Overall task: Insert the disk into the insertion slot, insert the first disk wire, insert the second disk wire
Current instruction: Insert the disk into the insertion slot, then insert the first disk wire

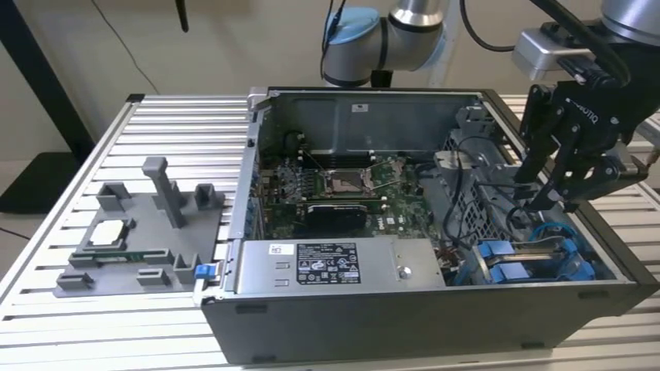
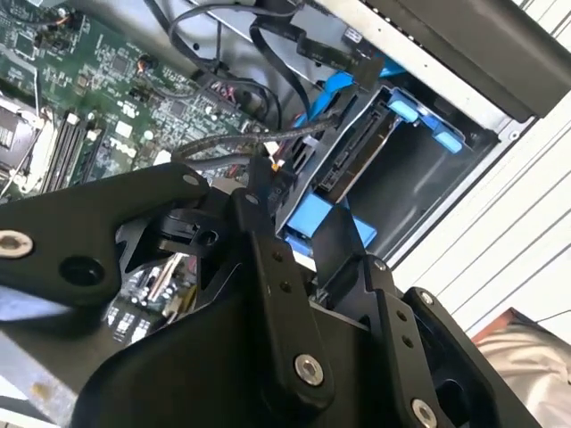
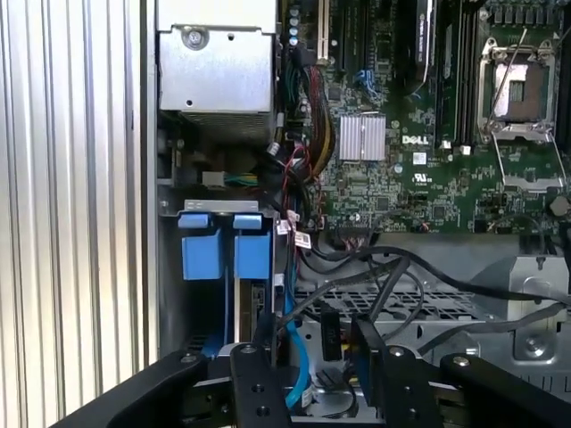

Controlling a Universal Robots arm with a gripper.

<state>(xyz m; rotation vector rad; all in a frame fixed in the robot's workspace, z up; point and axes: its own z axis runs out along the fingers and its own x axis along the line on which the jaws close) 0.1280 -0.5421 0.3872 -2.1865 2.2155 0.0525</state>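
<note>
The disk point(image 2: 360, 149) stands on edge inside the insertion slot point(image 2: 434, 183), held in its blue carrier point(image 2: 314, 217). In the first wrist view the carrier's two blue tabs point(image 3: 225, 246) sit in the grey bay beside the case wall. In the exterior view the carrier point(image 1: 512, 267) lies at the case's front right corner. My gripper point(image 1: 554, 205) hangs just above and behind it, open. A black wire connector point(image 3: 330, 335) stands between the fingers point(image 3: 266, 332) without touching them, and a thin blue cable point(image 3: 293, 361) runs beside it. In the second wrist view my gripper point(image 2: 303, 227) is close to the disk's rear edge.
The open case holds a motherboard point(image 1: 341, 189), a grey labelled power-supply box point(image 1: 335, 267) and loose black cables point(image 3: 401, 272) over a perforated metal bracket point(image 3: 446, 308). A grey fixture point(image 1: 144, 232) with small parts stands on the slatted table at the exterior view's left.
</note>
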